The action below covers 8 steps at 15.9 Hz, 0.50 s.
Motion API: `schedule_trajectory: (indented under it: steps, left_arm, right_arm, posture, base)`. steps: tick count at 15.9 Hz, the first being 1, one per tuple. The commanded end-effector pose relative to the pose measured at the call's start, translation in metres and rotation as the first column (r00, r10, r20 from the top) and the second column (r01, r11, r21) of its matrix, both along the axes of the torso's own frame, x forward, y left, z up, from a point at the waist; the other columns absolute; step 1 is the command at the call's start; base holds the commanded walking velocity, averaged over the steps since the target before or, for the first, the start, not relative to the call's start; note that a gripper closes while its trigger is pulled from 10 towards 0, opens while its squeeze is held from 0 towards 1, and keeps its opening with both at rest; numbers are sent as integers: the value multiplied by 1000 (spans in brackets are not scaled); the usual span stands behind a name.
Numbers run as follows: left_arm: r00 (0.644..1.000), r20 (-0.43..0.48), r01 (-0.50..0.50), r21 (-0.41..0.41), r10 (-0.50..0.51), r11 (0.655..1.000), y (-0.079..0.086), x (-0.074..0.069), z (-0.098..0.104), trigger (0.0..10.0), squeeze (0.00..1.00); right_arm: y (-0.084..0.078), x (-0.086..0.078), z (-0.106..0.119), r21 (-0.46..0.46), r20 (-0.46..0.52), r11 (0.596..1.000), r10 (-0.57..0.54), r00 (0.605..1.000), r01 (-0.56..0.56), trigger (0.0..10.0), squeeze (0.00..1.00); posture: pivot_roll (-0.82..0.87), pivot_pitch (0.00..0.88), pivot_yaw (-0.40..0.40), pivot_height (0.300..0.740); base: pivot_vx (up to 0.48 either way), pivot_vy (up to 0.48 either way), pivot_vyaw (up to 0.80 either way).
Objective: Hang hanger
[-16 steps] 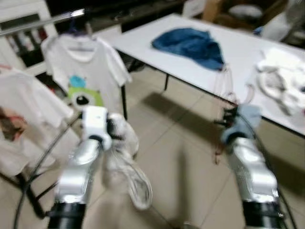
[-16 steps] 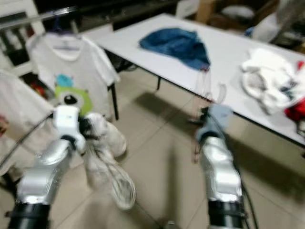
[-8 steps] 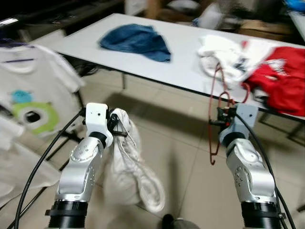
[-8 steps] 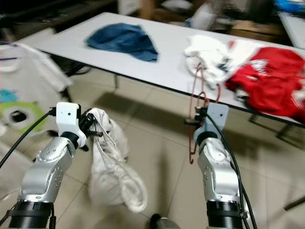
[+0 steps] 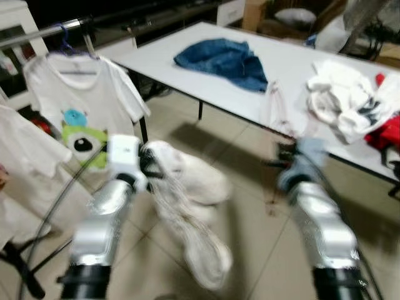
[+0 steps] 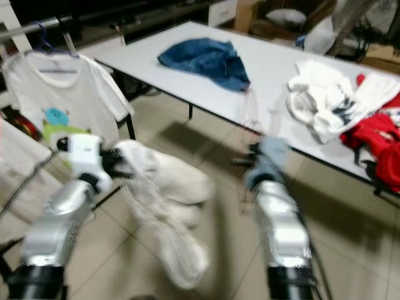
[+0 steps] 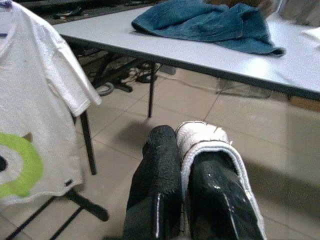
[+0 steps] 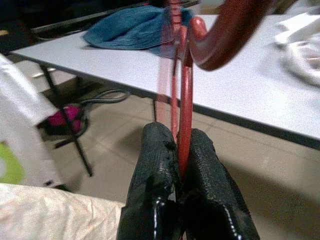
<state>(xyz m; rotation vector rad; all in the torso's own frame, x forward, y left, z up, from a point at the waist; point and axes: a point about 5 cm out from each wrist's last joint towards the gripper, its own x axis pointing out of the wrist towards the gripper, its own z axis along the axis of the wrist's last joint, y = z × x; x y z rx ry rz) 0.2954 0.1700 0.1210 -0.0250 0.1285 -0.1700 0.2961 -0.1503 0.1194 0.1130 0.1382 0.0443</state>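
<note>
My left gripper (image 5: 147,166) is shut on a white garment (image 5: 190,209) that hangs from it in a blurred bundle over the floor; the cloth's hem (image 7: 202,138) wraps one black finger. My right gripper (image 8: 176,136) is shut on the thin bar of a red hanger (image 8: 185,95), whose hook (image 8: 225,37) curves above the fingers. The hanger is a faint upright blur (image 5: 275,109) above the right gripper (image 5: 282,164). The clothes rack rod (image 5: 44,34) runs across the upper left, well beyond both grippers.
A white T-shirt with a green monster print (image 5: 81,103) hangs on the rod, another white shirt (image 5: 19,162) beside it at the left edge. A white table (image 5: 294,69) on the right carries a blue garment (image 5: 222,57), white clothes (image 5: 340,100) and red cloth (image 5: 387,132). Tiled floor lies between.
The camera has swung back to the left, so the rack and monster T-shirt are more fully in view. The white garment swings out to the right; both arms are motion-blurred.
</note>
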Motion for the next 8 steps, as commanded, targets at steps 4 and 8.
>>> schedule_trajectory:
  steps: [4,8]
  left_arm:
    - [997,68,27,-7,-26,1000,-8,5,15,10000,0]
    - [997,65,34,-11,-33,999,-8,4,14,10000,0]
  right_arm:
    - [-14,-1,2,-21,2,999,-41,999,41,10000,0]
    - [-14,-1,4,-39,8,999,-35,999,35,10000,0]
  posture:
    - [-66,0,28,740]
    - [-73,0,35,740]
  base:
    - [337,0,0]
    - [336,0,-591]
